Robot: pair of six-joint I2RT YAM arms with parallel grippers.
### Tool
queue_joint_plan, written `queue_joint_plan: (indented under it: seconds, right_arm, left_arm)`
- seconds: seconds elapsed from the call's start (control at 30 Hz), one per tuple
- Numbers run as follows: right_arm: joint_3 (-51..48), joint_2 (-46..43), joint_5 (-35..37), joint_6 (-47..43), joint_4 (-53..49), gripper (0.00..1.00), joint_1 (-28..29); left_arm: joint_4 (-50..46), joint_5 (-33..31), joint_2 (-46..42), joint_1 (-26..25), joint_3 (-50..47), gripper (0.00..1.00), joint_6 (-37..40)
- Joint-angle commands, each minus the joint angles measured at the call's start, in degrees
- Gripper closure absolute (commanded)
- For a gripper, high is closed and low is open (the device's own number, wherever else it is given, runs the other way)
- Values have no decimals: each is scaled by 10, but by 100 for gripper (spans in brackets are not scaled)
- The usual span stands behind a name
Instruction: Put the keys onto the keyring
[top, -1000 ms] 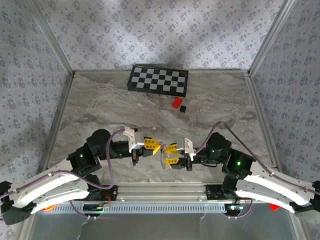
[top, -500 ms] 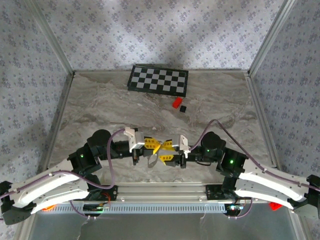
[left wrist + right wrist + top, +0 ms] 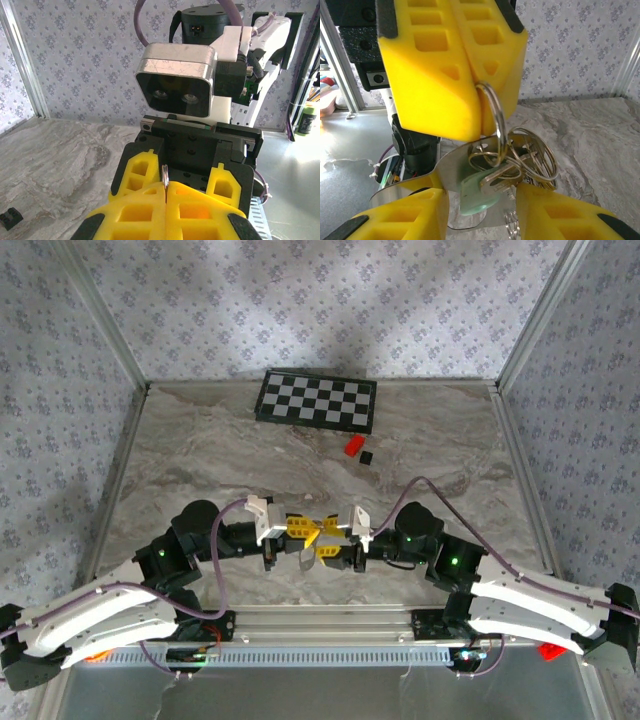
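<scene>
Left hand [image 3: 165, 192] clamped on keyring [image 3: 495, 115]; right hand [image 3: 479, 205] straddles keys [image 3: 472, 197], grip unclear. I want keyring rigid, keys threaded slowly onto split.

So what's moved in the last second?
The right gripper and its arm slid left, closing the gap to the left gripper, which holds the keyring. The left arm, red block and black cube stayed put.

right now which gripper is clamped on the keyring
The left gripper: its yellow fingers are shut on the keyring, while the right gripper's fingers sit lower, beside the hanging keys.
</scene>
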Motion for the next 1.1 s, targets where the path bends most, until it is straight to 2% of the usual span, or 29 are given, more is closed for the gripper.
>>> queue_joint_plan:
  seconds: [0.0, 0.43, 0.6, 0.7, 0.9, 1.07]
  right_arm:
    - [0, -3, 19, 7, 27, 60, 1]
    - [-7, -4, 27, 12, 44, 58, 1]
    - [-14, -8, 26, 17, 56, 50, 1]
    - [-21, -16, 29, 16, 61, 50, 1]
    - [-21, -22, 22, 9, 53, 60, 0]
    - [-19, -27, 18, 2, 41, 75, -1]
  left_arm:
    - [21, -1, -13, 1, 1, 100, -2]
    - [18, -2, -16, 0, -2, 100, -3]
    - [18, -4, -15, 1, -2, 100, -2]
    - [14, -6, -14, 1, 1, 100, -2]
    - [10, -6, -10, 1, 9, 100, 1]
    - [9, -5, -4, 1, 12, 100, 1]
